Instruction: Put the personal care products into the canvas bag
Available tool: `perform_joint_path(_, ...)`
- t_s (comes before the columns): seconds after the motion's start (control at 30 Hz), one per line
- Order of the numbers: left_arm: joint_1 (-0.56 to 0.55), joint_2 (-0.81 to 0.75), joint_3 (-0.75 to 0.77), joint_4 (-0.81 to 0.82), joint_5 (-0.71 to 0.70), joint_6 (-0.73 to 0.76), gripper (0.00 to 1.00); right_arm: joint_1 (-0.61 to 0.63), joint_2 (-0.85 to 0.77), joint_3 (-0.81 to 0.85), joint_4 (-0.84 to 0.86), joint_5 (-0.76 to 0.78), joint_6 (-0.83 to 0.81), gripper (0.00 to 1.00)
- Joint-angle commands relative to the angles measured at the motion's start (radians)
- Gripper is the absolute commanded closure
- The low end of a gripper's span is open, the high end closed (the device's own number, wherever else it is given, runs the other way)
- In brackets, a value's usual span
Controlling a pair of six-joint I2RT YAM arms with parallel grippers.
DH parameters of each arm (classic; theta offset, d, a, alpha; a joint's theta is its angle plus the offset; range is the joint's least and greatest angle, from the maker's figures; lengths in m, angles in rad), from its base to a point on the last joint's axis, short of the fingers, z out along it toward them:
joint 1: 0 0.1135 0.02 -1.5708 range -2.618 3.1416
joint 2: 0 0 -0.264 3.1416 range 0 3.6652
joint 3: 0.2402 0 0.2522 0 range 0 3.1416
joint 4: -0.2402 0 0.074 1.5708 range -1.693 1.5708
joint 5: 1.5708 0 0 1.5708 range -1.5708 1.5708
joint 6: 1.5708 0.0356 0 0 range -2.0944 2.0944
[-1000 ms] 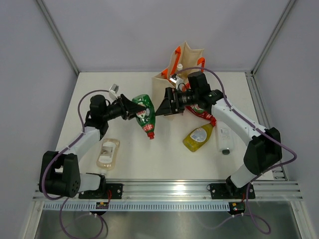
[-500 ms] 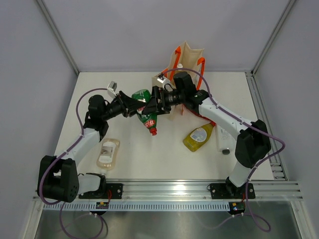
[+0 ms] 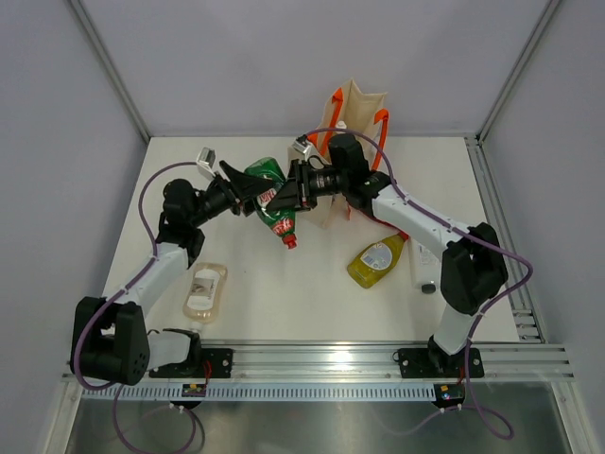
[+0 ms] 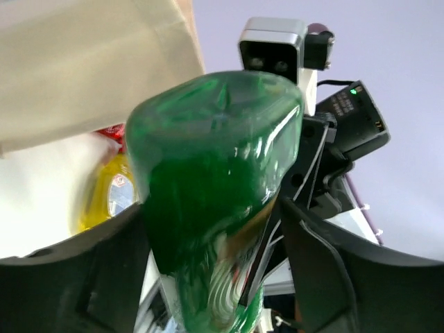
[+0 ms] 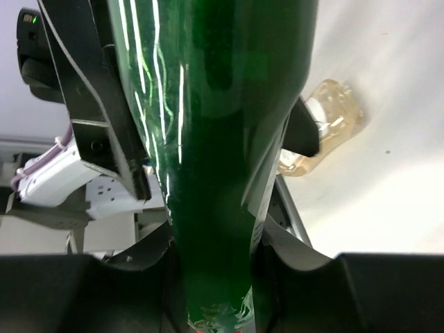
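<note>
green bottle (image 3: 280, 223): in the air above the table (image 3: 284, 303), red cap down, between both arms, near the canvas bag (image 3: 364, 104) but not in it.
left gripper (image 3: 253, 194): opening around the bottle's body, letting it go.
right gripper (image 3: 286, 196): fingers flank the same bottle from the opposite side; they press on it.
why: we judge a handover, since the bag stands nearer the right arm.
waiting: yellow bottle (image 3: 376, 260) and amber bottle (image 3: 204, 288) lie flat.
</note>
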Motion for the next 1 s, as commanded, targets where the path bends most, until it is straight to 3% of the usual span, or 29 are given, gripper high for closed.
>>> perform_joint_path(0.0, -0.011, -0.057, 0.090, 0.011, -0.023, 0.042, 0.22, 0.017, -0.013, 0.016, 0.261, -0.161, 0.076, 1.00)
perform_joint_path(0.13, -0.003, -0.086, 0.156, -0.199, -0.029, 0.207, 0.05, -0.016, -0.006, 0.020, 0.497, -0.254, 0.215, 1.00)
perform_joint_path(0.23, 0.024, -0.117, 0.198, -0.341, -0.047, 0.292, 0.01, -0.055, 0.002, 0.049, 0.516, -0.274, 0.234, 1.00)
perform_joint_path(0.4, 0.081, -0.158, 0.291, -0.650, -0.120, 0.476, 0.01, -0.136, -0.006, 0.132, 0.446, -0.287, 0.160, 1.00)
perform_joint_path(0.57, 0.119, -0.197, 0.352, -0.888, -0.239, 0.657, 0.01, -0.222, -0.006, 0.313, 0.150, -0.228, -0.037, 1.00)
perform_joint_path(0.67, 0.125, -0.220, 0.369, -1.029, -0.358, 0.757, 0.01, -0.289, 0.006, 0.422, -0.088, -0.072, -0.180, 1.00)
perform_joint_path(0.73, 0.129, -0.231, 0.374, -1.101, -0.429, 0.824, 0.01, -0.340, 0.005, 0.445, -0.195, 0.143, -0.200, 1.00)
perform_joint_path(0.9, 0.136, -0.281, 0.357, -1.278, -0.685, 0.880, 0.01, -0.374, 0.034, 0.511, -0.318, 0.540, -0.161, 1.00)
perform_joint_path(0.97, 0.141, -0.293, 0.350, -1.310, -0.754, 0.885, 0.01, -0.372, 0.062, 0.535, -0.323, 0.603, -0.144, 1.00)
